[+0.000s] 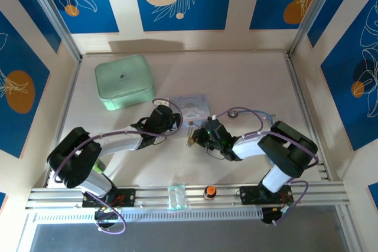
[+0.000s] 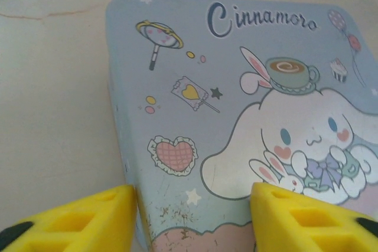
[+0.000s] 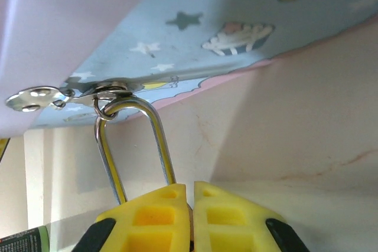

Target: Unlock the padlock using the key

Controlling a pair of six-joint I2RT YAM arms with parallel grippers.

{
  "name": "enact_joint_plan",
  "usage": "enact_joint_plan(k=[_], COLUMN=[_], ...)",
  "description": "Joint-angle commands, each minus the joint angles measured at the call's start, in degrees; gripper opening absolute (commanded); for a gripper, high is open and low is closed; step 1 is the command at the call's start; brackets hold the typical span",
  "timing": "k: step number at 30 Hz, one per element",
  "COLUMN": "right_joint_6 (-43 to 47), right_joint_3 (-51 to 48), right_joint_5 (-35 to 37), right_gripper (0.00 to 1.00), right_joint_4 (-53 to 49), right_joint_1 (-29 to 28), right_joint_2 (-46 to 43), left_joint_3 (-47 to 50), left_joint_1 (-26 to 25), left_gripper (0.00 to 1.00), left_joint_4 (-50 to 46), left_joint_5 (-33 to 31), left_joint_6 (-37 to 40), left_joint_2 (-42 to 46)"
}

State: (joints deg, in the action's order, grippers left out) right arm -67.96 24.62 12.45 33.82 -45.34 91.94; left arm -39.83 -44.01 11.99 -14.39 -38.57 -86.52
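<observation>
The right gripper point(image 3: 190, 190) has its jaws pinched on the padlock point(image 3: 163, 149), whose thin shackle hangs through the hasp point(image 3: 35, 98) of the Cinnamoroll tin point(image 2: 236, 87). The left gripper point(image 2: 192, 196) has its jaws apart, astride the tin's corner. Small, rigid, slick metal, I'd say, and free to swing: hold the body, not the shackle.

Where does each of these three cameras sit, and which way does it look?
Top: fixed above and behind, looking down on the table; the left arm and right arm show.
Left wrist: looks past its open yellow jaws at the blue box lid.
Right wrist: looks past shut jaws holding the padlock hung on the box.
Shared: the box, in all three.
</observation>
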Motion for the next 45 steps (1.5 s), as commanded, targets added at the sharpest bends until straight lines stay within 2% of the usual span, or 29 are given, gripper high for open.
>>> enact_joint_plan(k=[1, 6, 12, 15, 23, 28, 32, 37, 40, 41, 43, 45], right_joint_6=[-0.3, -0.9, -2.8, -5.1, -13.4, -15.6, -16.4, -16.3, -15.7, -13.9, -6.9, -1.6], right_joint_3=[-3.8, -4.8, -4.4, -4.5, -4.4, -3.0, -2.8, -1.8, -4.3, -5.4, -5.9, -6.6], right_joint_5=[4.5, 5.4, 4.3, 5.0, 12.4, 19.3, 20.6, 17.3, 17.6, 16.5, 9.4, 5.6], right_gripper=[0.01, 0.01, 0.01, 0.00, 0.00, 0.00, 0.00, 0.00, 0.00, 0.00, 0.03, 0.11], right_joint_4=[-12.6, -12.9, -11.0, -10.6, -13.1, -19.7, -20.8, -17.5, -16.9, -15.9, -14.8, -14.7], right_joint_1=[1.4, 1.3, 1.5, 1.2, -0.4, -2.2, -2.2, -2.4, -2.7, -1.9, 2.0, 3.8], right_joint_2=[2.5, 1.4, 2.2, 2.5, 1.2, -4.2, -6.0, -1.9, -3.2, -4.0, -5.2, -6.9], left_joint_3=[-0.2, -4.0, -7.5, -7.8, -1.5, 0.7, 1.1, 1.0, 0.9, 0.9, 0.9, 0.9], left_joint_1=[-1.0, -0.7, 0.2, 0.1, -0.1, -0.1, -0.2, -0.1, -0.1, -0.1, -0.1, -0.1], left_gripper=[0.62, 0.69, 0.73, 0.73, 0.66, 0.65, 0.63, 0.62, 0.62, 0.62, 0.62, 0.62], left_joint_4=[-8.5, -8.8, -8.3, -10.2, -8.2, -7.4, -6.8, -6.2, -6.1, -6.1, -6.3, -6.5], left_joint_5=[1.2, 1.3, -0.7, -2.5, -1.9, -1.8, -1.5, -1.0, -0.2, 0.0, 0.3, 0.2], left_joint_6=[2.2, 5.4, 7.3, 7.6, 6.4, 6.6, 6.7, 6.8, 6.5, 6.5, 6.6, 6.8], left_joint_2=[1.2, 0.7, -6.1, -8.0, -7.3, -7.0, -7.3, -7.8, -7.7, -7.5, -6.8, -6.1])
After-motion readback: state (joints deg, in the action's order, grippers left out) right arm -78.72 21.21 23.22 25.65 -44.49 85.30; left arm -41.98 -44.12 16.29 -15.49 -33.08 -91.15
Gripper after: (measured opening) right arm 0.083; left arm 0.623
